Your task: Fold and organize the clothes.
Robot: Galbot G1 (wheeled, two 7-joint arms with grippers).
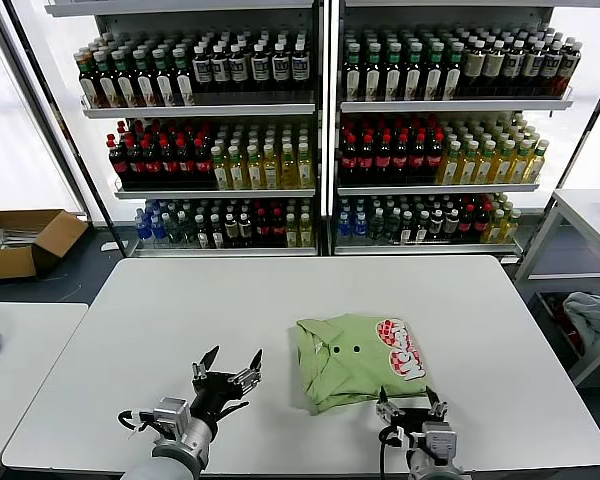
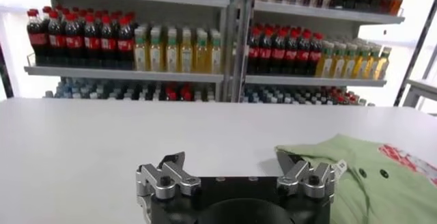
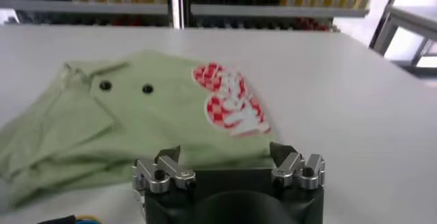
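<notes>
Shelves [image 1: 210, 108] full of bottles [image 1: 390, 152] (upright rows), folded shirt [image 1: 355, 360] on table [image 1: 280, 300], both grippers [image 1: 230, 372] [image 1: 411, 409] released.

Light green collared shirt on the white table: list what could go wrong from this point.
1. The light green soft short-sleeved shirt lies folded in a loose, uneven bundle; lifting one edge could unfold it.
2. The open right gripper sits at the shirt's near edge and may pinch only the top layer.
3. The open left gripper hovers over bare white table, apart from the shirt, so one-sided pulling might drag the cloth.
</notes>
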